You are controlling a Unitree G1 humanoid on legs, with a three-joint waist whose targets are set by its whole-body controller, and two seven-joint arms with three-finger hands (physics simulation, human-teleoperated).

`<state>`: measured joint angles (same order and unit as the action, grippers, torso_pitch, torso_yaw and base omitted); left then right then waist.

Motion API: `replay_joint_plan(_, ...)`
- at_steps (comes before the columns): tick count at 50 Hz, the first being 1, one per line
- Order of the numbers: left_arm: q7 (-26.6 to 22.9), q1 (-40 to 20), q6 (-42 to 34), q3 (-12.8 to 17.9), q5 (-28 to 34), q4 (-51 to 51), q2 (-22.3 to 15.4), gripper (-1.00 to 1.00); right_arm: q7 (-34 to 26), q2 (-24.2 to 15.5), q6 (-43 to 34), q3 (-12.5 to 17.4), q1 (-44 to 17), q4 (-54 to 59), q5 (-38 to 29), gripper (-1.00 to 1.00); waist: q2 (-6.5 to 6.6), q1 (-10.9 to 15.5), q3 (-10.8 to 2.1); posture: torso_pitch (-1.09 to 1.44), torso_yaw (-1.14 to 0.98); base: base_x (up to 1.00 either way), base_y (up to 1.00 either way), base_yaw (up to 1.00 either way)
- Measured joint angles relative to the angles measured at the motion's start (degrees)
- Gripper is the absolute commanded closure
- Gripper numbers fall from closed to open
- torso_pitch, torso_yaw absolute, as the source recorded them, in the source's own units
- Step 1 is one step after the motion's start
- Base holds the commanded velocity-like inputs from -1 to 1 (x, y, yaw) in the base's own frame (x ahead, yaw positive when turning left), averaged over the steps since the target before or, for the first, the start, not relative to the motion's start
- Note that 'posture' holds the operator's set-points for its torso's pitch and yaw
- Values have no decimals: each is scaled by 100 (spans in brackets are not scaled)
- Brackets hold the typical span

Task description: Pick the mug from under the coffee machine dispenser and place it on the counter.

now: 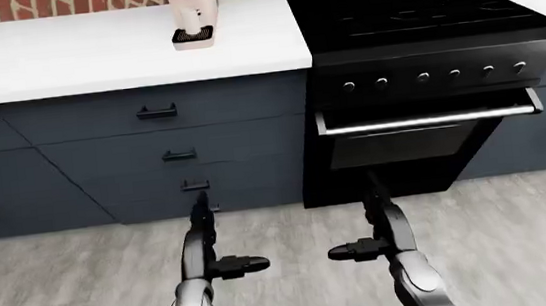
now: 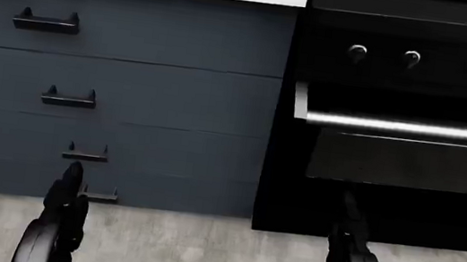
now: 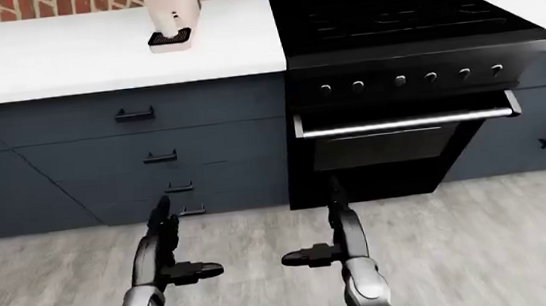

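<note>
Mug cannot be made out; one coffee machine (image 1: 191, 14) stands on the white counter (image 1: 73, 59) at the top of the left-eye view. Both hands, left hand (image 1: 204, 235) and right hand (image 1: 385, 221), hang empty with fingers apart over bare grey floor (image 1: 65, 293). Four drawer handles (image 2: 46, 21) stack left of one black oven (image 1: 418, 86) with six knobs (image 1: 423, 77).
</note>
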<state>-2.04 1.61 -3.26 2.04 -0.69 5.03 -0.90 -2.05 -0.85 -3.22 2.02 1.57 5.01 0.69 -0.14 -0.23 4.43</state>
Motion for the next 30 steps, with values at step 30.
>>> replay_joint_plan(30, -35, -485, -1361, 326, -200, -2544, -150, -100, -17, -165, -1936, 380, -452, -3102, 808, -100, -25, 52, -433, 0, 0, 0, 0, 0)
